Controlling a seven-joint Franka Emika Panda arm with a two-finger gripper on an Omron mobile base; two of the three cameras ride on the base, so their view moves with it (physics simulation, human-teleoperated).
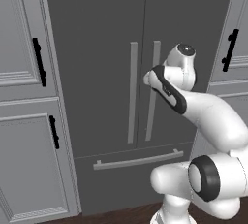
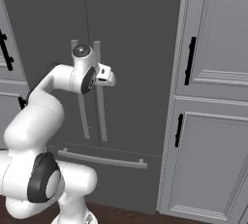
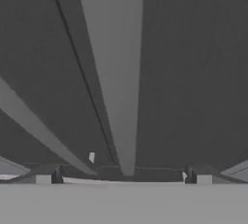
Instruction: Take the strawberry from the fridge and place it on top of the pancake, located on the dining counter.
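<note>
on the left, light grey panelled cabinets (image 1: 24, 121) with black handles (image 1: 39, 62) were seen beside the fridge (image 1: 97, 48), whose two dark doors were shut. at the centre, two pale vertical bar handles (image 1: 132, 92) were set side by side along the door seam, and a horizontal drawer handle (image 1: 138, 160) was seen below them. the gripper (image 2: 107, 76) was held right in front of the right-hand bar handle (image 3: 116, 72), its fingers (image 3: 46, 175) spread wide on either side of the bar and nothing pinched between them. more grey cabinets (image 2: 213, 121) were seen to the right of the fridge. the strawberry could not be made out behind the shut doors.
</note>
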